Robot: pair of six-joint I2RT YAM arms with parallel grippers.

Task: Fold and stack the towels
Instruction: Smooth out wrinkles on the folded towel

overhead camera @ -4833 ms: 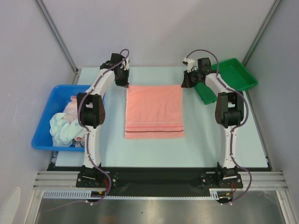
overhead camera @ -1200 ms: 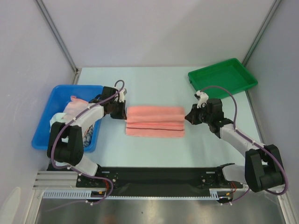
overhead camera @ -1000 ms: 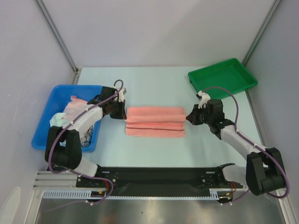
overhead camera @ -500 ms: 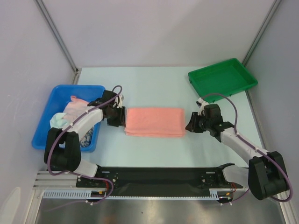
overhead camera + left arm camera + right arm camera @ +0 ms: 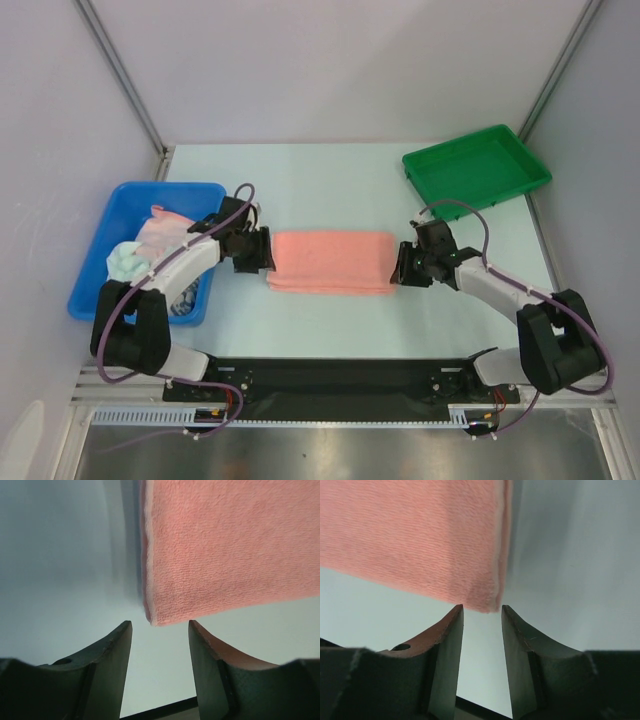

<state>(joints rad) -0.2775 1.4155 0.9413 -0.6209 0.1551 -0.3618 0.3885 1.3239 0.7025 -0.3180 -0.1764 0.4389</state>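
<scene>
Left gripper (image 5: 259, 256) and right gripper (image 5: 403, 268) are hovering open and empty at the folded salmon-pink towel's (image 5: 330, 260) left and right ends; I'd judge the next fold is needing both ends pinched.

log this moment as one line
stage: pink towel folded flat on table | left gripper: open at its left corner | right gripper: open at its right corner | blue bin: more towels

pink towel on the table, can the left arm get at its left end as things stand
Probably yes: the left gripper is open right at a corner of the pink towel, and nothing lies between them.
</scene>
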